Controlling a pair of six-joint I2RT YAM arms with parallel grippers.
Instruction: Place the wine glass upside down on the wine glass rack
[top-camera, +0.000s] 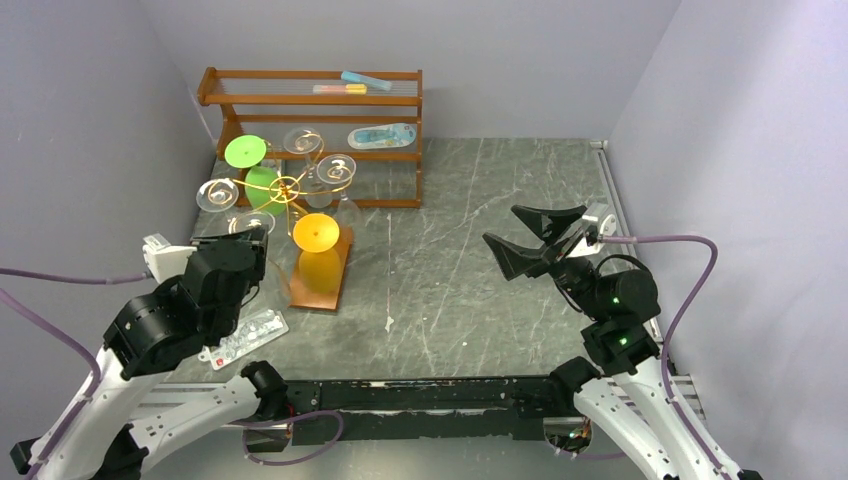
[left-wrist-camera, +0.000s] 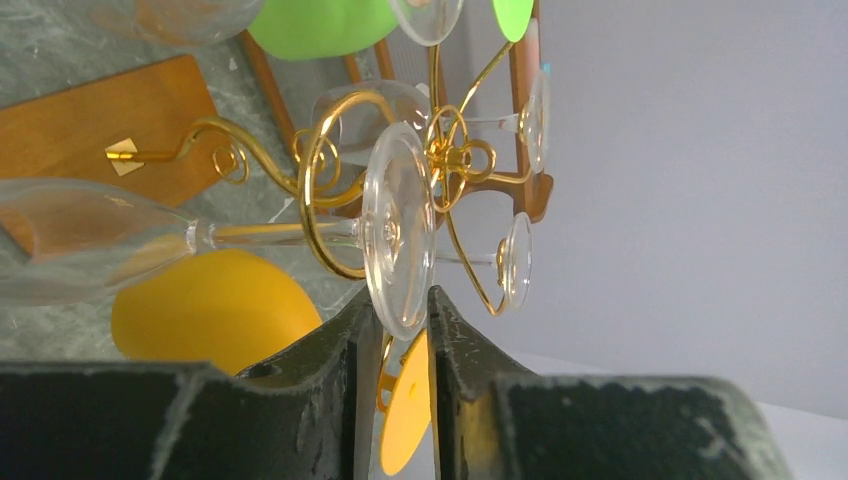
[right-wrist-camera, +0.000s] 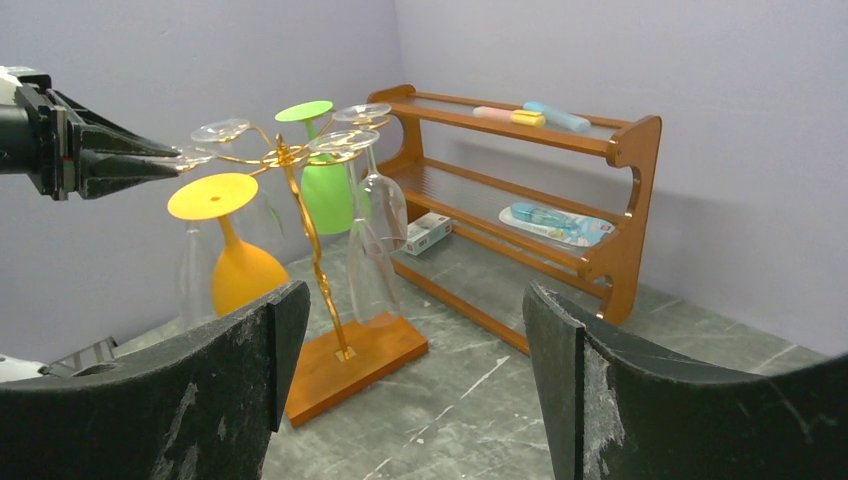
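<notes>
My left hand (left-wrist-camera: 400, 302) has let go and is opening around the foot rim of the glass (left-wrist-camera: 398, 225), bowl down; the stem lies in a curled arm of the rack (left-wrist-camera: 90, 125), so the foot can catch there; my right hand (right-wrist-camera: 412, 295) hangs open, well apart.

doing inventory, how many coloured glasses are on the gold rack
2: a green glass on the far-left arm of the gold rack, an orange glass on its near arm. None seems hidden.
</notes>
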